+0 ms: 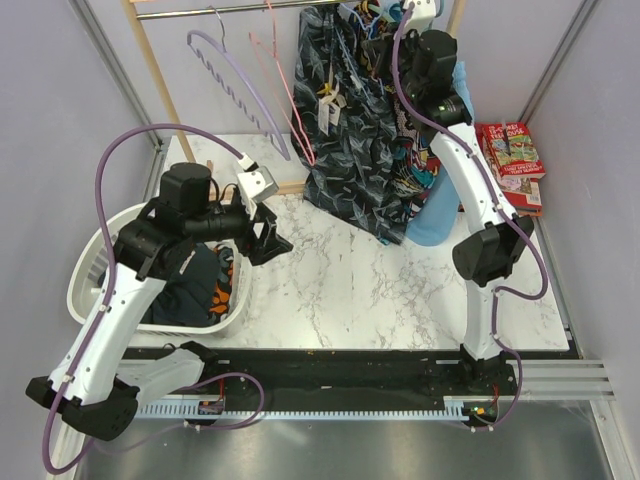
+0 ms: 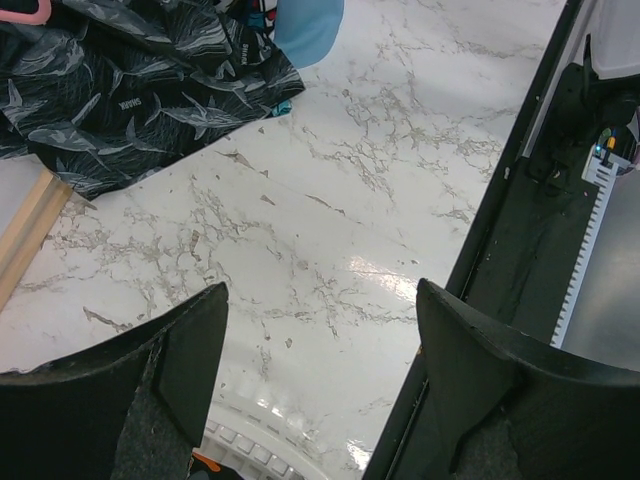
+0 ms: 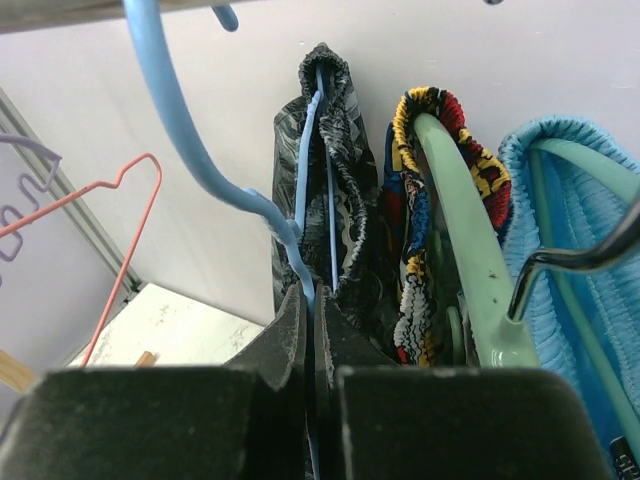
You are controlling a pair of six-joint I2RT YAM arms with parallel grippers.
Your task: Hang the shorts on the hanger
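Most of the shorts point(image 3: 335, 170) hung from the hanger point(image 3: 190, 140), with the waistband bunched over its thin wire. The likeliest failure was a slide. The right gripper point(image 3: 310, 320) was clamped shut on that wire, and if it released with a jerk, or before the hook sat firmly on the rail point(image 1: 220, 10), the fabric could slip off or both could drop. The shorts sat right in front of the closed fingertips, beside the comic-print garment point(image 3: 425, 200). The left gripper point(image 2: 320, 320) stood wide open and empty over the table point(image 2: 380, 180).
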